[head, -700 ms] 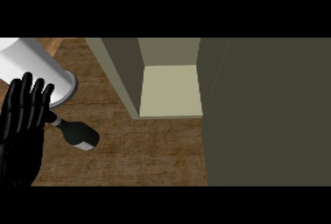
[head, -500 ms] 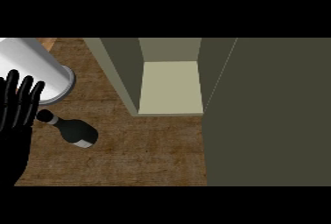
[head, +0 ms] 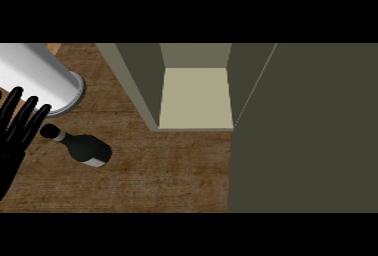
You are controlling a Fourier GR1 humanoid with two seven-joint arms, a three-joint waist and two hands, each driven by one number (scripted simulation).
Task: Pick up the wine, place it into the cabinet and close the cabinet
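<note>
The wine bottle [head: 84, 148] is dark with a black cap and a pale band near its base. It stands on the wooden counter [head: 170, 170] at the left. My left hand [head: 16, 134] shows at the view's left edge, open with fingers straight and pointing up, just left of the bottle's neck and apart from it. The cabinet [head: 196, 97] is open in the middle, showing a pale shelf. Its olive door [head: 306, 130] is swung out and fills the right side. My right hand is out of view.
A large white cylinder [head: 37, 75] with a dark rim lies at the top left, just above my left hand's fingertips. The cabinet's left wall [head: 136, 85] juts out toward the bottle.
My left hand has slid a little further toward the left edge. The bottle and the cabinet sit almost where they were.
</note>
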